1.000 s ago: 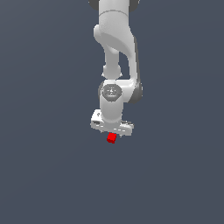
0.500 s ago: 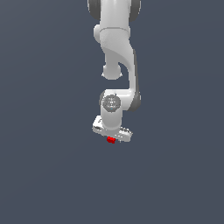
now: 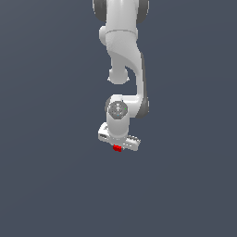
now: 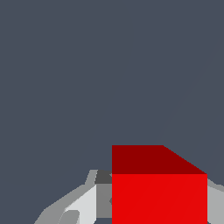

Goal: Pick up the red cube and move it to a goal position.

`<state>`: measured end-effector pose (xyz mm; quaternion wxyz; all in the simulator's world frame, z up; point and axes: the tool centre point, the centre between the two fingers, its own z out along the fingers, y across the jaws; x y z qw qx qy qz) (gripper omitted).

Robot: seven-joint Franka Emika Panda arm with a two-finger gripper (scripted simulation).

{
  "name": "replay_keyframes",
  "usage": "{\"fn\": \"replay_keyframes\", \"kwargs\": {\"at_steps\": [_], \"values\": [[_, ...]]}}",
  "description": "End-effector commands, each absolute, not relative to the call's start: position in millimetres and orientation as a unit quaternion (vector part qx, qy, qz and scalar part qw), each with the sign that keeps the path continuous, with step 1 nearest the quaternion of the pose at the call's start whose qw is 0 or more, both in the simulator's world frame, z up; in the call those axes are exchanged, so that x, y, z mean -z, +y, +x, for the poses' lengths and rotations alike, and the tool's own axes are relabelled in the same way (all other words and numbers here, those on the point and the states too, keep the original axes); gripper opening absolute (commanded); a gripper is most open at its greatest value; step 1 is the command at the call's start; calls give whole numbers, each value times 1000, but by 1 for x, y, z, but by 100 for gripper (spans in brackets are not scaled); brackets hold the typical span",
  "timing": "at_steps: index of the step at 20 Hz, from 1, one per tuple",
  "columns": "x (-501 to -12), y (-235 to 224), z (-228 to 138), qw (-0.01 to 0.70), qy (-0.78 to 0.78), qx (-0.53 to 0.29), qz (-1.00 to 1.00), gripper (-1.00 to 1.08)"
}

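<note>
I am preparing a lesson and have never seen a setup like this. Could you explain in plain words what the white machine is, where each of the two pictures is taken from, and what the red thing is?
These are computer-simulated pictures, not photographs. The white machine is a robot arm of jointed segments, ending in a gripper, a two-fingered clamp. The exterior view comes from a camera off the arm, looking at the whole scene. The wrist view comes from a camera mounted by the gripper, so it shows things very close. The red thing is a small red cube; in the exterior view it peeks out just under the gripper, seemingly between the fingers. Whether they squeeze it cannot be told. Everything else is plain grey background.
</note>
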<state>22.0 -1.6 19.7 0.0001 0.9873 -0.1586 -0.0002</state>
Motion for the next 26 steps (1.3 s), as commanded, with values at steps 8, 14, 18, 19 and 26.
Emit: {"fn": "replay_keyframes", "kwargs": {"at_steps": [8,14,18,19,26], "values": [[-23,-2,23,0,-159,0,987,-100],[-48,-6,27,0,-159,0,987,-100],[-78,-10,33,0,-159,0,987,-100],[-87,-11,34,0,-159,0,987,-100],[-160,-22,49,0,-159,0,987,-100]]}}
